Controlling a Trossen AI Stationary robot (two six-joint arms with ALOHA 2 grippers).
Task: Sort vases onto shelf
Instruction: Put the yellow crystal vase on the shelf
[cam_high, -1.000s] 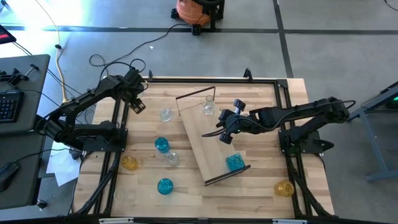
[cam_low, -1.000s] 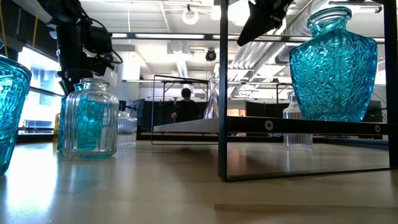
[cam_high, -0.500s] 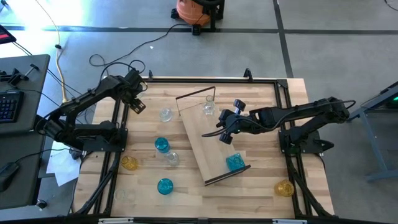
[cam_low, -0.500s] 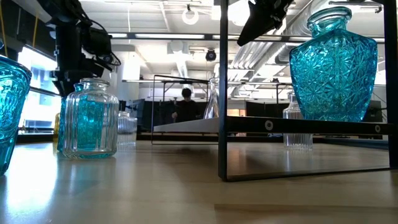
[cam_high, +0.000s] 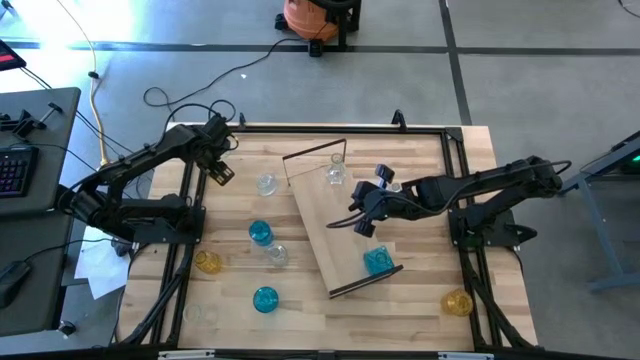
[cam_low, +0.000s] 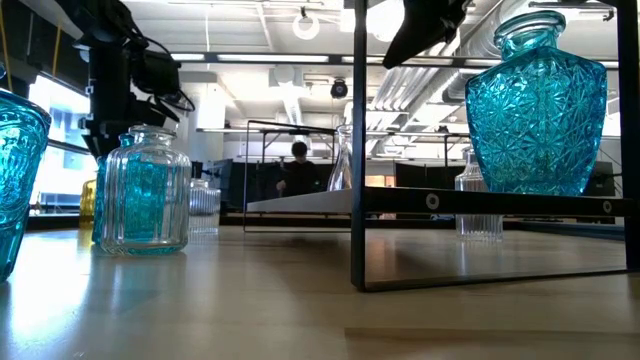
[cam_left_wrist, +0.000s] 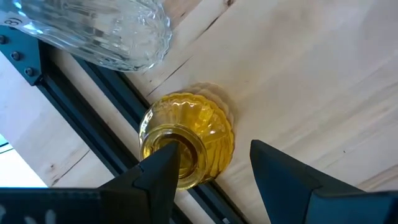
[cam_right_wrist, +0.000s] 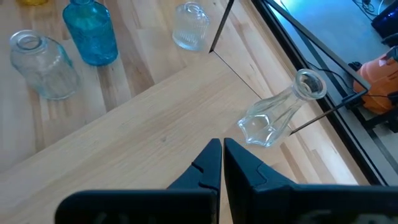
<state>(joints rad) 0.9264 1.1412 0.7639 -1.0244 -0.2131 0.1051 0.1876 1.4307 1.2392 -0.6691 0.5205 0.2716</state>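
Two vases already stand on the shelf (cam_high: 330, 225); right gripper (cam_high: 364, 226), jaws pressed together and empty, has edged right over it; left gripper (cam_left_wrist: 211, 165), jaws spread, hovers over the amber vase (cam_left_wrist: 186, 140) at upper left

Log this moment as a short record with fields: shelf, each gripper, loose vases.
shelf: lies diagonally on the table; blue vase at its near end, clear vase at its far end
left gripper: open, above a yellow vase by the table's edge rail
right gripper: shut, empty, over the shelf's middle
loose vases: blue, clear and yellow ones on the tabletop
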